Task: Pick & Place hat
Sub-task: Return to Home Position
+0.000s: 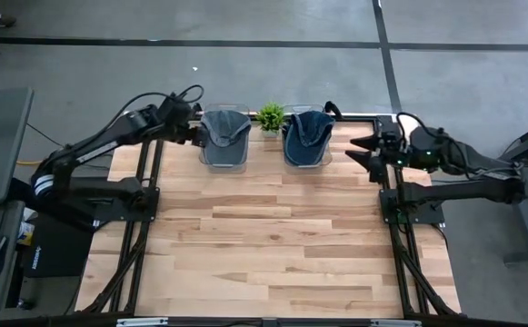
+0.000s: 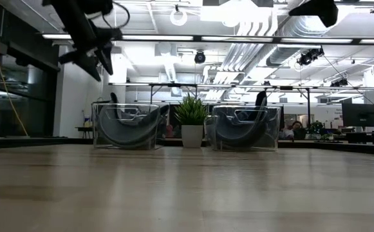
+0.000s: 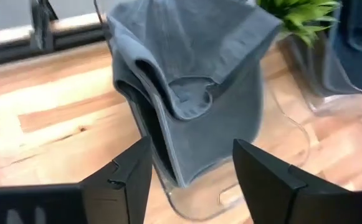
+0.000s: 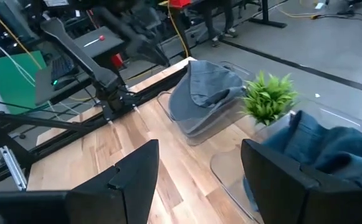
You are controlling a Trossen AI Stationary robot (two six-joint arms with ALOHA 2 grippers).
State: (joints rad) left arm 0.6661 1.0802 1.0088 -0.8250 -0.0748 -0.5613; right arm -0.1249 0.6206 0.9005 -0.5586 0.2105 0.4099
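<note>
Two clear plastic bins stand at the table's far edge, each holding folded caps. The grey caps fill the left bin; the darker blue caps fill the right bin. My left gripper hovers open just left of the grey caps, raised above the table; in its wrist view the fingers stand apart on either side of the stack's near end without touching. My right gripper waits open, right of the blue caps.
A small potted plant stands between the two bins. The wooden tabletop stretches toward the near edge. Both arm bases and their frames flank the table at left and right. Desks and monitors show in the room behind.
</note>
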